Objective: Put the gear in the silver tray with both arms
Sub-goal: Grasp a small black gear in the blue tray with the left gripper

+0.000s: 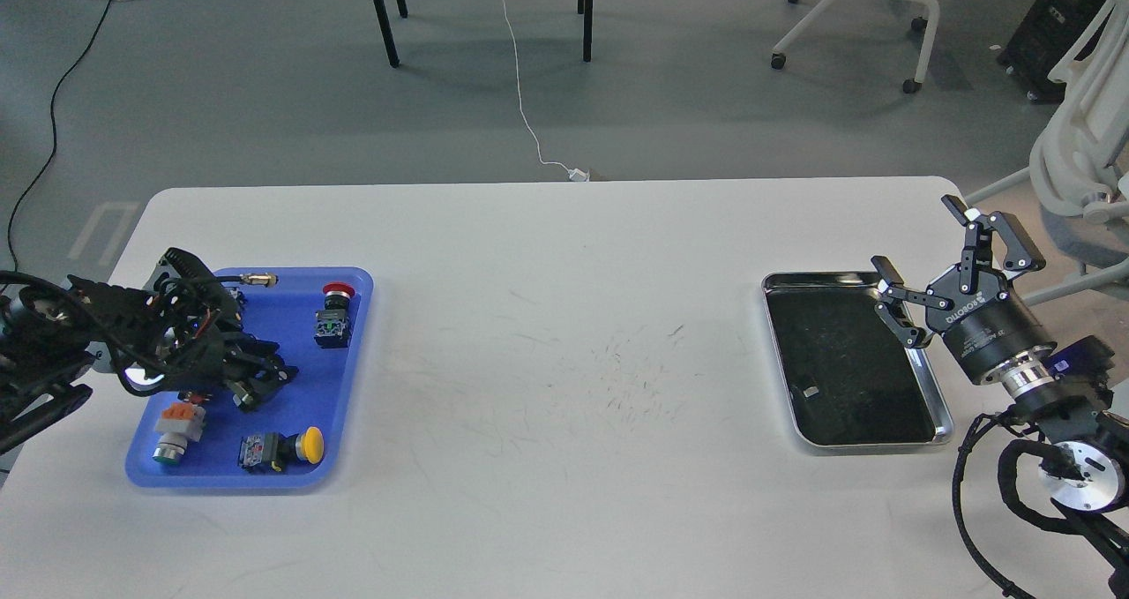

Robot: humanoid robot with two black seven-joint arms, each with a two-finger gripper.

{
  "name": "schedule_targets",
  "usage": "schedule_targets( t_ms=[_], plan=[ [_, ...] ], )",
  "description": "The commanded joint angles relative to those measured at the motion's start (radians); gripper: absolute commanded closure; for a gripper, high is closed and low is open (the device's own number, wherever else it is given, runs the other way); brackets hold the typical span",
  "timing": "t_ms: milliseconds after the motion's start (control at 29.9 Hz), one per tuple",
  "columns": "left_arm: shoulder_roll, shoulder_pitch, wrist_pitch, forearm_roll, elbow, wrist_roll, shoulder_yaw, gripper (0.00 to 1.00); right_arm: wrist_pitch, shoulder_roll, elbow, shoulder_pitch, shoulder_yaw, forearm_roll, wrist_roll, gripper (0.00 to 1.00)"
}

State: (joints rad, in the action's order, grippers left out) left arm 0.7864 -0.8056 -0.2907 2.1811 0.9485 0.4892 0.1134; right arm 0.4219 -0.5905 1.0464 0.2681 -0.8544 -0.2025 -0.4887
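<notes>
Steel, shiny and empty, the silver tray (942, 423) lies at the surface's right. Beside it the right end effector (930, 268) hovers spread open, seemingly waiting. The left end effector (256, 378) reaches into the blue tray (353, 387) among switches; its grip is unreadable.

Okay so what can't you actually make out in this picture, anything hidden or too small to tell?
- Head view: the left claw is dark and bunched over the blue tray; its fingers can't be told apart, nor whether it holds anything.
- Head view: parts under that arm are hidden, so no gear can be picked out.
- Head view: the small pale speck in the silver tray is too small to identify.
- Head view: both arms' bases are cut off by the edges.
</notes>
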Motion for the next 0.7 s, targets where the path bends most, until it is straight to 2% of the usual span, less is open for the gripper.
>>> schedule_targets(
  t_ms=[0, 234, 401, 669],
  plan=[
    [0.005, -0.003, 0.005, 0.001, 0.001, -0.001, 0.0, 0.89, 0.0, 0.0, 0.0, 0.0, 0.0, 0.0, 0.0, 0.01],
    [0.025, -0.021, 0.005, -0.001, 0.045, -0.001, 0.015, 0.89, 0.0, 0.0, 0.0, 0.002, -0.002, 0.0, 0.0, 0.01],
    [0.102, -0.086, -0.002, -0.055, 0.151, -0.001, 0.064, 0.88, 0.0, -0.014, 0.001, 0.002, -0.003, 0.0, 0.0, 0.01],
    [0.08, -0.23, -0.015, -0.121, 0.308, -0.001, 0.085, 0.88, 0.002, -0.028, 0.001, 0.022, 0.001, 0.0, 0.0, 0.01]
  ],
)
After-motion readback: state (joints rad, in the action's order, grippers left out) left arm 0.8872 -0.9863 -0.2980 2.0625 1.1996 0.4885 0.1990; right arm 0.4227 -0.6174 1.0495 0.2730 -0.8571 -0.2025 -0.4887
